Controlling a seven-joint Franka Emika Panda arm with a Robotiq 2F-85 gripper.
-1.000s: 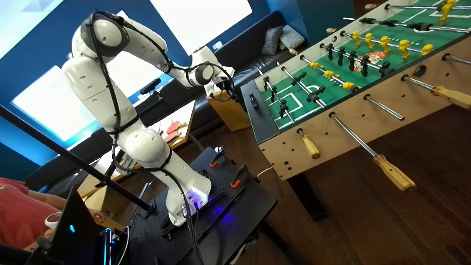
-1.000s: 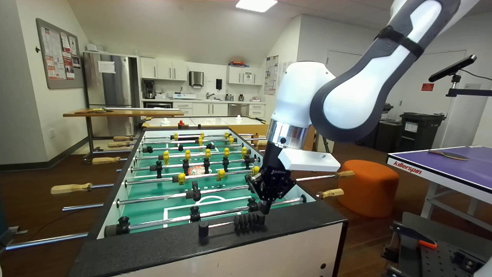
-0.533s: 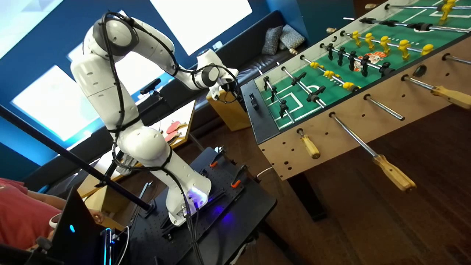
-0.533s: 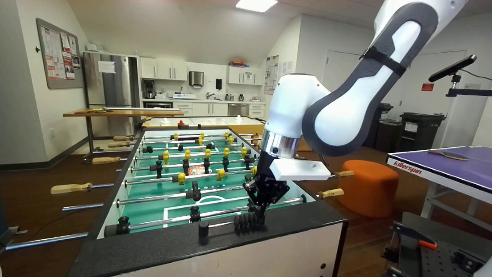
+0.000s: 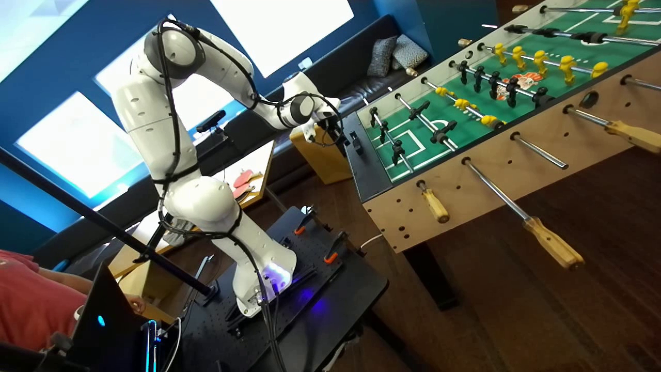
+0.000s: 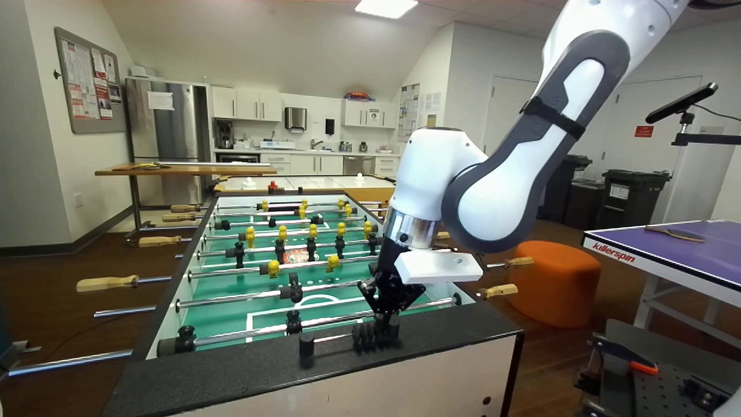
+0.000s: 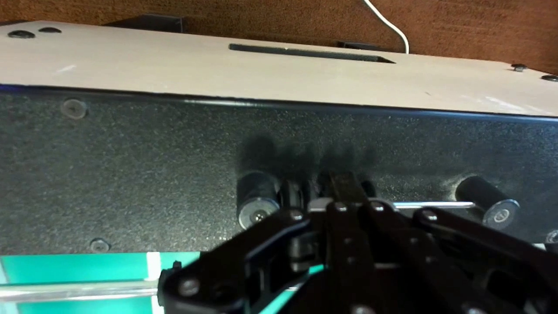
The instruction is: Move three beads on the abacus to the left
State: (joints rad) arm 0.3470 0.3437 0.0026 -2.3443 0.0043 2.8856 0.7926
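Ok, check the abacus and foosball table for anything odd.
The visible part of the abacus looks straight and intact. Pale streaks on the foosball table's end wall in the wrist view could be scuffs or just glare. Nothing else stands out.

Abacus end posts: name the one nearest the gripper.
The post beside the beads, left in the wrist view; the other post stands farther from the gripper, past bare rod.

- Black two-fingered gripper (image 7: pixel 345 181): lower and shifted sideways, now down at the small black round beads (image 6: pixel 363 337).
- White-and-grey jointed arm (image 6: pixel 489 208) above the gripper: lowered too.
- White mug (image 5: pixel 78 312), well apart from the gripper: now mostly behind the black laptop (image 5: pixel 106 299).
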